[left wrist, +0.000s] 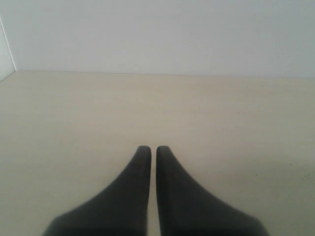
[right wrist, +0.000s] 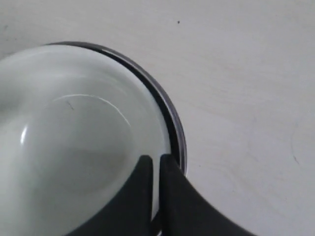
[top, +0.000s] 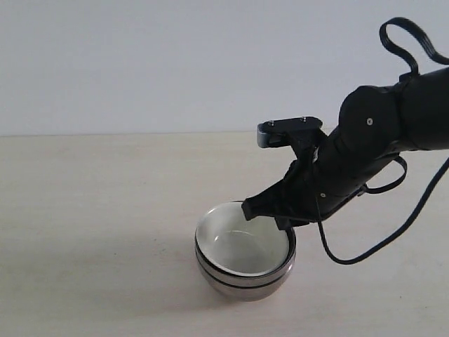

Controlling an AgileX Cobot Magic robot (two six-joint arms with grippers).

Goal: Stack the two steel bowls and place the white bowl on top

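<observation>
White bowl (top: 242, 249), lower centre, sits atop 2 nested steel bowls (top: 242, 288); right hand (top: 280, 221) clamps its rim to seat it.

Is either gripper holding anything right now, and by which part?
The right gripper pinches the white bowl by its rim; the left gripper holds nothing.

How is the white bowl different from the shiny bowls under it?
The white bowl is creamy white; the steel bowls are mirror-shiny. The white bowl sits on top; the steel bowls hold it from below. The right tool pinches the white bowl's rim, not the steel bowls'. All are round and similar in width.
</observation>
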